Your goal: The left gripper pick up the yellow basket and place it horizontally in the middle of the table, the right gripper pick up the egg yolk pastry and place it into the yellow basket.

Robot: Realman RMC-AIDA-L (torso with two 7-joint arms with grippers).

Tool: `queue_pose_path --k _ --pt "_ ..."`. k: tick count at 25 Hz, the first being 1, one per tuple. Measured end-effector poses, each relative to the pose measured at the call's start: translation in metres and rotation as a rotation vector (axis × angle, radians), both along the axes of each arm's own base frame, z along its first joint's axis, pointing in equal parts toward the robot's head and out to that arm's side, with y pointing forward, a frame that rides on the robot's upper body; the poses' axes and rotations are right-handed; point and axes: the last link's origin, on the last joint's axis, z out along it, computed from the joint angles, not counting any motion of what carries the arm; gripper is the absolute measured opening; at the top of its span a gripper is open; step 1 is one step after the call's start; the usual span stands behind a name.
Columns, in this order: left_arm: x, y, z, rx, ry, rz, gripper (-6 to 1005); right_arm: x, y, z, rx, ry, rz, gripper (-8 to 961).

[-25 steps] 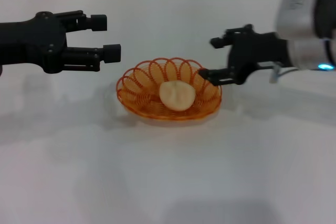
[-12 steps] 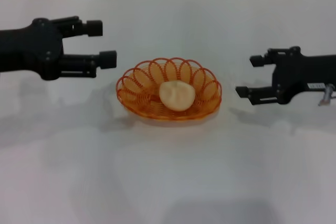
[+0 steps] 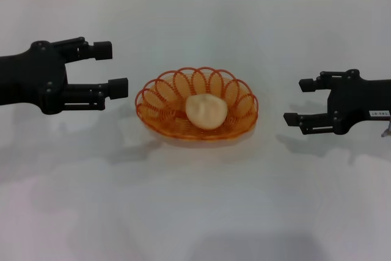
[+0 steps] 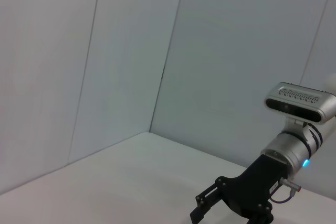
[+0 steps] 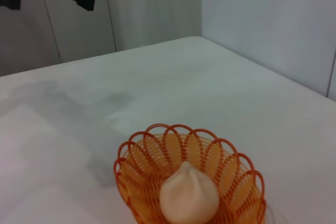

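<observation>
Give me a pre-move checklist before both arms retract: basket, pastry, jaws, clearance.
1. The egg yolk pastry sits inside the yellow basket: ok.
2. Basket lies lengthwise across the middle of the table, flat on its base: ok.
3. The left gripper has its jaws open and empty, off to the basket's left, not touching it: ok.
4. The right gripper has its jaws open and empty, off to the basket's right, not touching it: ok.
5. Nothing lies between either gripper and the basket: ok.
6. Pastry settled stably against the basket floor: ok.
</observation>
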Motion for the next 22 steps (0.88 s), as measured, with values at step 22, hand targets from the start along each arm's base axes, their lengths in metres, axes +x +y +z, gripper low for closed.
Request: queue_pose_path --k 22 --pt "0.0005 -0.0047 -0.0026 -0.011 -0.005 -0.033 886 -0.0086 0.0037 -0.0027 -0.007 0.019 0.032 771"
